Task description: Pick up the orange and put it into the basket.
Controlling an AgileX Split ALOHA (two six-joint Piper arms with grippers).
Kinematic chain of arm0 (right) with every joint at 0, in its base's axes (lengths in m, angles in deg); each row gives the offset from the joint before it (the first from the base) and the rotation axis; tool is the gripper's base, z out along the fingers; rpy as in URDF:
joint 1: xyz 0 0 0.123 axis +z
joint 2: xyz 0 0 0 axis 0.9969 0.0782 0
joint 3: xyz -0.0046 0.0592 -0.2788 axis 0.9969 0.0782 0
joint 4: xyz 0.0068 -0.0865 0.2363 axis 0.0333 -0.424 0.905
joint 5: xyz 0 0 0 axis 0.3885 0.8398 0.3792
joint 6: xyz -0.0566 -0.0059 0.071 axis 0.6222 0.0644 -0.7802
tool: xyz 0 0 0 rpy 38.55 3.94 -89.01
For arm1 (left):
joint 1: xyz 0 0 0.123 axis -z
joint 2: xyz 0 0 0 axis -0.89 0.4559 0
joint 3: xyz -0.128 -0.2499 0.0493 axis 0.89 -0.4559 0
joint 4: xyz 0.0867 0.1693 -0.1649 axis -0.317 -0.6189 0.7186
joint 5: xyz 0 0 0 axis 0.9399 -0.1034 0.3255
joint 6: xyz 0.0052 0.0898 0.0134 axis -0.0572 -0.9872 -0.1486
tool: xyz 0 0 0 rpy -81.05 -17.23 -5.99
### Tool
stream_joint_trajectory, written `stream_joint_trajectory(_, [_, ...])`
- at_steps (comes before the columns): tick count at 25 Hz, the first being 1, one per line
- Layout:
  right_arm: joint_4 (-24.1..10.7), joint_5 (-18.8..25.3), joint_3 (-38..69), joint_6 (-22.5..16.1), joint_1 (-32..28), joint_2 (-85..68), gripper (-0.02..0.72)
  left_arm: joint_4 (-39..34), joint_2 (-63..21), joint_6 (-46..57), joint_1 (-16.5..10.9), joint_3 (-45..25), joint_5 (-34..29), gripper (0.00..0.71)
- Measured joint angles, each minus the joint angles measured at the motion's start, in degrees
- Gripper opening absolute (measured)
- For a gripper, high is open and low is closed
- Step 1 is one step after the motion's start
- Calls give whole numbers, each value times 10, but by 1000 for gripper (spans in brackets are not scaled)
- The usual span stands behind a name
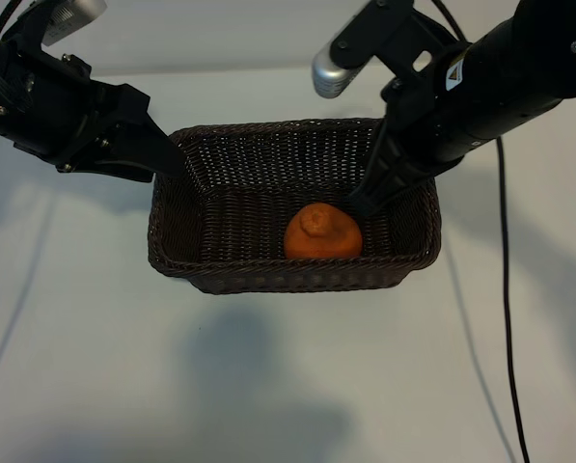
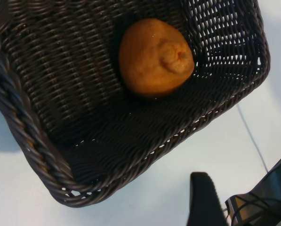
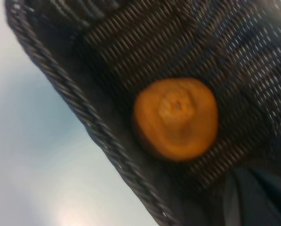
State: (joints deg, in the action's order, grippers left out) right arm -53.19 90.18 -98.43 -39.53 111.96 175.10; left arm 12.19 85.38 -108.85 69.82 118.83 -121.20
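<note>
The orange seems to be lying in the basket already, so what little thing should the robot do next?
Probably move the right gripper away to the right from above the basket. The orange lies free on the woven floor, and the gripper, shut on nothing, hangs above the basket, higher than the orange. The left gripper waits open at the basket's far left corner.

A plain white worktop (image 1: 85,367) carries the scene, matte and lit from above, with soft grey shadows across it. Directly on it sits one thing: the basket (image 1: 268,275), dark brown woven wicker, rectangular with rounded corners and a braided rim, placed just above the middle. A thin dark cable (image 1: 506,289) runs over the surface at 3 o'clock from the basket, trailing toward 5 o'clock.
</note>
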Motion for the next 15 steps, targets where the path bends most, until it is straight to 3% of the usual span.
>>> stream_joint_trajectory(4, [-16,28,0,-26,-31,-3,15,0,0,0,0,0,0,454])
stream_joint_trajectory(15, [-13,50,0,-24,-127,-64,15,0,0,2,0,0,3,454])
